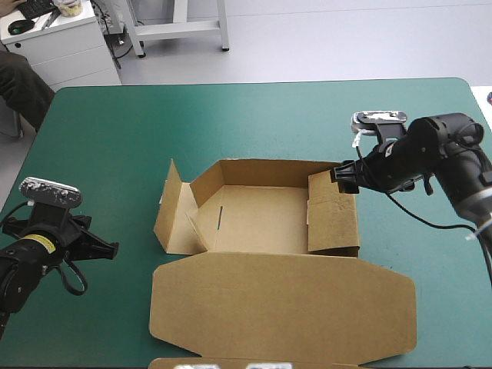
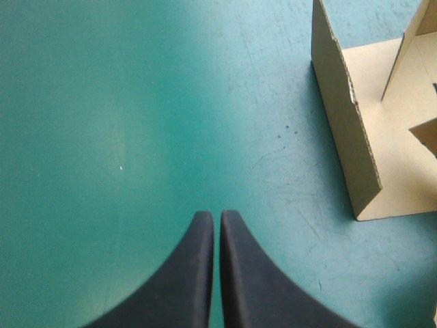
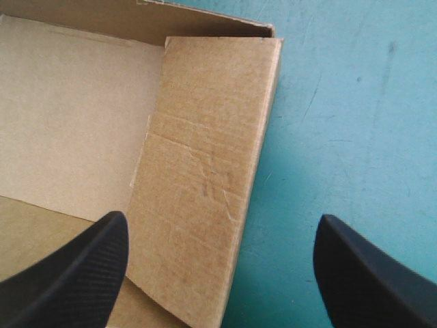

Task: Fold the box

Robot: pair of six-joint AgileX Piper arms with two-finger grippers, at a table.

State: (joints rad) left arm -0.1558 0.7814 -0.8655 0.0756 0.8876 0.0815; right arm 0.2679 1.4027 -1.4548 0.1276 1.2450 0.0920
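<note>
Bench (image 1: 231, 115) w/ teal-green cover, faint scuffs. Brown box (image 1: 257, 219) sits approx centre as an open tray: back wall up at 12 o'clock, side flaps (image 1: 173, 211) splayed out at 9, side wall (image 1: 334, 223) raised at 3. Lid (image 1: 284, 304) lies flat on the cover toward 6. Strip of board (image 1: 246, 362) at the 6 o'clock edge; can't tell if joined to lid.

Bright, even light from above. High view — the box (image 1: 261, 215) casts short soft shadows on the teal-green cover (image 1: 115, 138), and the inside of its far wall is shaded. Left wrist view — pale sheen on the cover near the box, narrow shadow along its wall.
</note>
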